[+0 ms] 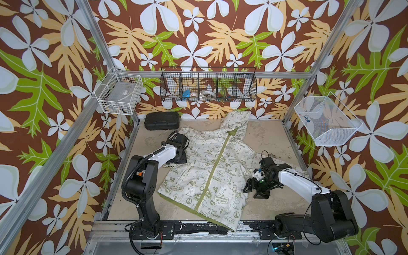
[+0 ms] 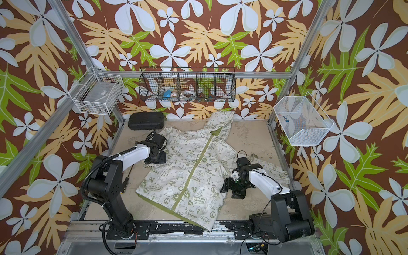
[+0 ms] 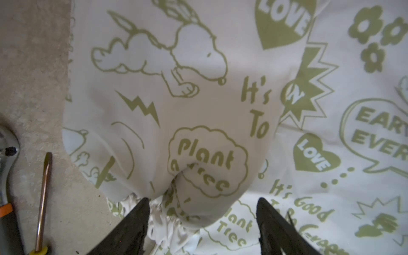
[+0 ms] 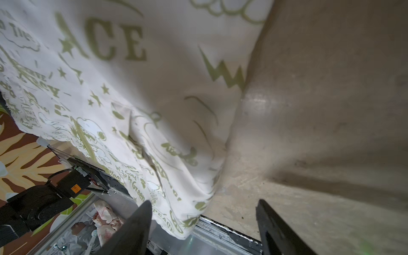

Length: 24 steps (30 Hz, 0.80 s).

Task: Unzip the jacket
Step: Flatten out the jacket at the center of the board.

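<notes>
Left end effector [image 3: 202, 199] and right end effector [image 4: 204, 201] are seen open, empty (approach step); the cream-white printed jacket's [image 1: 192, 167] sleeve and side edge must be gripped next.

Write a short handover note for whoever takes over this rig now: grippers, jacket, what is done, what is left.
Jacket: flat on the table, front up.
Left gripper: open, over a sleeve, holding nothing.
Right gripper: open, low at the jacket's side edge, holding nothing.
Done: nothing; the zipper looks closed along the whole front.
Left: probably grip the sleeve and the side edge and spread the jacket out.
</notes>
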### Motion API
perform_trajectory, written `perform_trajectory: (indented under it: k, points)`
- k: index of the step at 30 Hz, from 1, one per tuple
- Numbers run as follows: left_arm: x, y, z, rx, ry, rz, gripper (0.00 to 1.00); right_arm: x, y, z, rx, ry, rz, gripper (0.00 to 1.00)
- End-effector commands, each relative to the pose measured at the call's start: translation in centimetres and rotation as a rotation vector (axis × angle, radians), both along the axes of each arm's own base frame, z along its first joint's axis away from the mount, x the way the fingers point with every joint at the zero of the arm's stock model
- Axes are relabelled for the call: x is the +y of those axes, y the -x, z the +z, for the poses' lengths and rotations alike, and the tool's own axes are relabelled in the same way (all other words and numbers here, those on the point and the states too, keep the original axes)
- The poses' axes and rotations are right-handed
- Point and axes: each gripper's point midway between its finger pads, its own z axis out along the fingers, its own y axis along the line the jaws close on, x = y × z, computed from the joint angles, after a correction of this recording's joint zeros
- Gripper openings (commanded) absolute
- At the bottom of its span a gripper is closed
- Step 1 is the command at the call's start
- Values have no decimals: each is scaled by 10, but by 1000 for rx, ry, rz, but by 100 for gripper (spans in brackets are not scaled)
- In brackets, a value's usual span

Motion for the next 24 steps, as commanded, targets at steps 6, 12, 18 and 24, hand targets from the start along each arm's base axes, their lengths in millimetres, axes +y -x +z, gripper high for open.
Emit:
perform_trajectory:
  k: [6,12,18,24]
  points:
    - [12,-4,-2,1,-79,7,76,0,-22,-27,-14,57,-53,37]
    - [14,-3,-4,10,-94,-5,76,-46,-57,-33,-29,201,-148,0]
    - [1,-9,0,1,-28,-48,76,-127,-113,-19,-90,365,-206,0]
    - [-28,-16,9,-4,117,-115,76,-153,-157,-14,-115,450,-120,5]
